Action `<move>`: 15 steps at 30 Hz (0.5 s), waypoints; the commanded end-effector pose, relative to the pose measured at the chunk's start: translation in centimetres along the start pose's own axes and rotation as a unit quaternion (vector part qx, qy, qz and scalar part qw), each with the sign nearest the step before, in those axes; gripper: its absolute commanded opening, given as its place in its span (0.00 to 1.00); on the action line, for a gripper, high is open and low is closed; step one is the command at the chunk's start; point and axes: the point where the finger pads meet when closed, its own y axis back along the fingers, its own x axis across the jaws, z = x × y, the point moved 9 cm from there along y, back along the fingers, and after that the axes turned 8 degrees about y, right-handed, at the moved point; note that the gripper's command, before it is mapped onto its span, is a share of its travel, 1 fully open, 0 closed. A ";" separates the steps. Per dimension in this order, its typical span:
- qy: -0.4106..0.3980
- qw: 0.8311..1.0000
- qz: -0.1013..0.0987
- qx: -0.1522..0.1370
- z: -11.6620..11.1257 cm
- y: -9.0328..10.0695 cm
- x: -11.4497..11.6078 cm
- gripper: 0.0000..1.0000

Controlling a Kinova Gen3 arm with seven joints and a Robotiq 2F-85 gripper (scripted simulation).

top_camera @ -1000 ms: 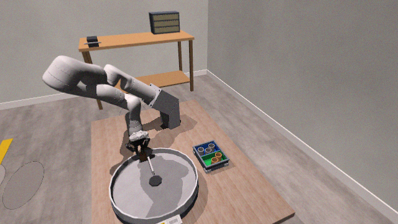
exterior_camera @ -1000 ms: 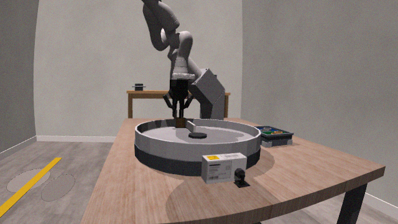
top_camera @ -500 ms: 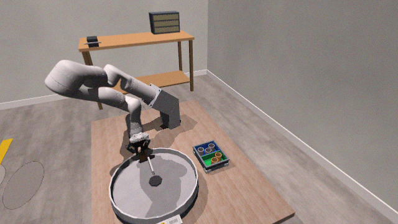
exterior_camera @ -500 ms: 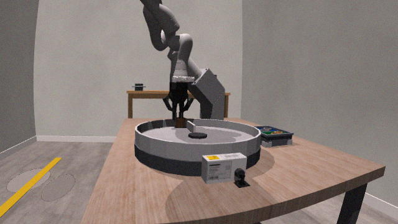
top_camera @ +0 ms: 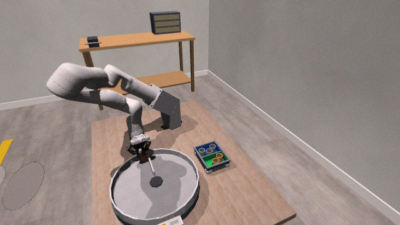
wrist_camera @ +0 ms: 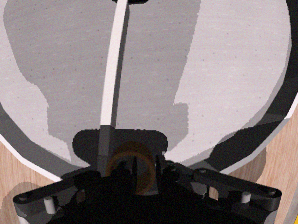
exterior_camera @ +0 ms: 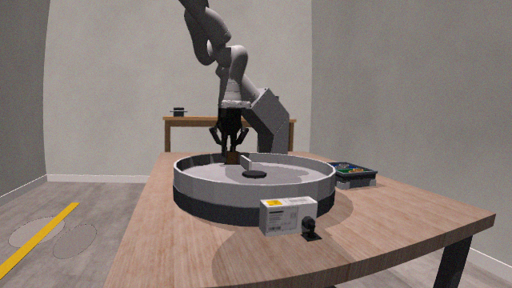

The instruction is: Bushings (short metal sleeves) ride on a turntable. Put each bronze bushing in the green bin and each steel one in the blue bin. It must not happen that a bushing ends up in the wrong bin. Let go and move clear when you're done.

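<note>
"Starting at the gripper (top_camera: 144, 152) (exterior_camera: 229, 152) (wrist_camera: 146, 166), it's down at the turntable (top_camera: 179, 195) (exterior_camera: 256, 194) (wrist_camera: 235, 70), fingers mostly closed; one finger looks to be inside the bore of the bronze bushing (top_camera: 144, 157) (exterior_camera: 234, 158) (wrist_camera: 131, 154), the other outside its wall!"

"A real grip, then?"

"Cannot tell; the fingertips are too dark to show whether they pinch that wall. The bushing is upright, just inside the turntable's raised rim; the pale guide bar (top_camera: 151, 165) (exterior_camera: 246, 162) (wrist_camera: 113, 75) runs from beside it toward the dark hub (top_camera: 156, 181) (exterior_camera: 254, 174) (wrist_camera: 131, 1)!"

"And the bins?"

"Out beside the turntable; three steel bushings (top_camera: 212, 149) in the blue bin (top_camera: 205, 146) (exterior_camera: 353, 166), two bronze bushings (top_camera: 219, 159) in the green bin (top_camera: 209, 163) (exterior_camera: 343, 171); every one of those five is in its proper colour!"

"Farther out?"

"A white labelled box (top_camera: 175, 221) (exterior_camera: 288, 216) at the turntable's near side, a small black device (exterior_camera: 309, 225) by its corner; at the back, a wooden bench (top_camera: 131, 39) (exterior_camera: 200, 118) bearing a drawer cabinet (top_camera: 165, 23)!"

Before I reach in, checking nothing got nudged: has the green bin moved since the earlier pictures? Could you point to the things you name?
No: the green bin (top_camera: 209, 162) (exterior_camera: 344, 171) sits in the same place beside the turntable (top_camera: 128, 187) (exterior_camera: 224, 196) (wrist_camera: 240, 60).
</note>
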 end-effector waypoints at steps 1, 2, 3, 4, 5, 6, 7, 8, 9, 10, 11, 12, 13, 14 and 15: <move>0.000 1.000 0.000 0.000 0.0 0.0 0.0 0.18; 0.000 1.000 0.000 0.000 0.0 0.0 0.0 0.00; 0.000 1.000 0.000 0.000 0.0 0.0 0.0 0.00; 0.000 1.000 0.000 0.000 0.0 0.0 0.0 0.00; 0.000 1.000 0.000 0.000 0.0 0.0 0.0 0.00; 0.000 1.000 0.000 0.000 0.0 0.0 0.0 0.00; 0.000 1.000 0.000 0.000 0.0 0.0 0.0 0.00; 0.000 1.000 0.000 0.000 0.0 0.0 0.0 0.00; 0.000 1.000 0.000 0.000 0.0 0.0 0.0 0.00; 0.000 1.000 0.000 0.000 0.0 0.0 0.0 0.00; 0.000 1.000 0.000 0.000 0.0 0.0 0.0 0.00; -0.002 1.000 0.003 0.000 0.0 0.0 0.2 0.00; -0.002 1.000 0.003 0.000 0.0 0.0 0.2 0.00; -0.002 1.000 0.003 0.000 0.0 0.0 0.2 0.00; -0.002 1.000 0.003 0.000 0.0 0.0 0.2 0.00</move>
